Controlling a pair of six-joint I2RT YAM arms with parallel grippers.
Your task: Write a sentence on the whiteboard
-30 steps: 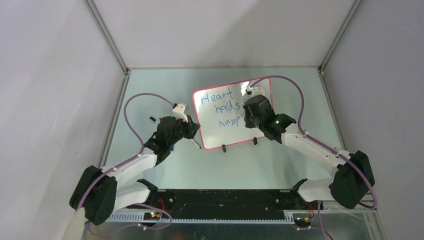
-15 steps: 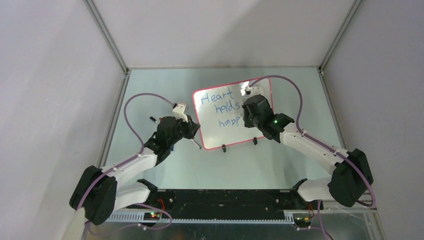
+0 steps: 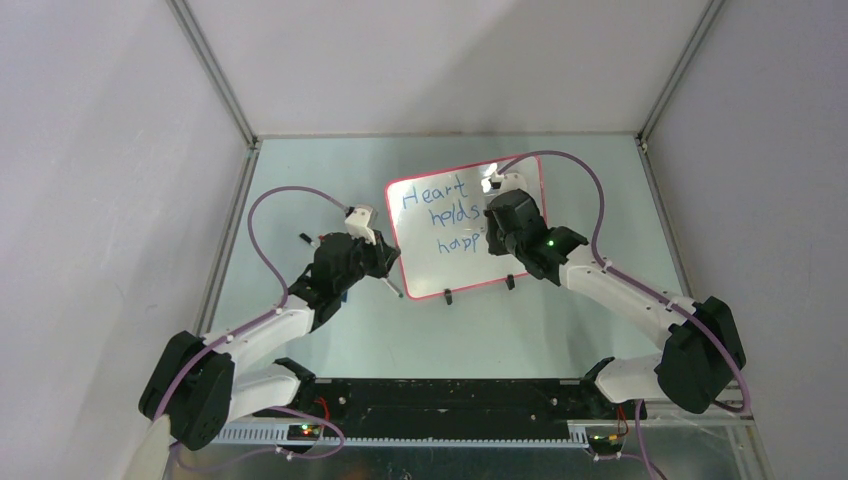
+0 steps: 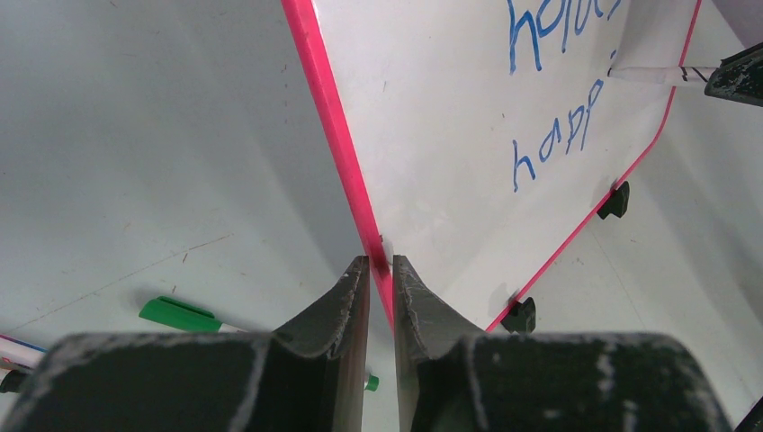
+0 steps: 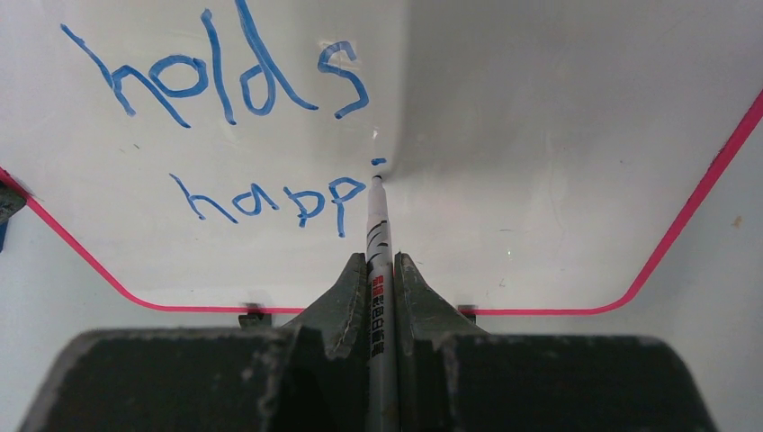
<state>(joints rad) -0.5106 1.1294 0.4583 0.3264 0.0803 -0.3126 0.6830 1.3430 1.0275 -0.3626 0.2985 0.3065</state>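
Observation:
The whiteboard (image 3: 440,260), white with a thin red frame and two black feet, stands tilted mid-table. Blue lettering, the sentence (image 3: 445,218), reads "Heart", "holds", "happ" in three lines (image 5: 270,202). My left gripper (image 4: 380,263) is shut on the whiteboard's red left edge (image 4: 346,171). My right gripper (image 5: 380,261) is shut on a white marker (image 5: 379,270); its tip rests on the board just right of "happ", under a small blue dot. From above, the right gripper (image 3: 492,238) covers the board's right part.
A green-capped marker (image 4: 184,315) lies on the table left of the board, with another pen end (image 4: 18,355) at the far left. The black feet (image 4: 614,200) rest on the grey-green table (image 3: 430,340). Enclosure walls surround the table.
The right arm has shifted very slightly; the marker tip stays near the end of "happ". The left arm and the board have not moved.

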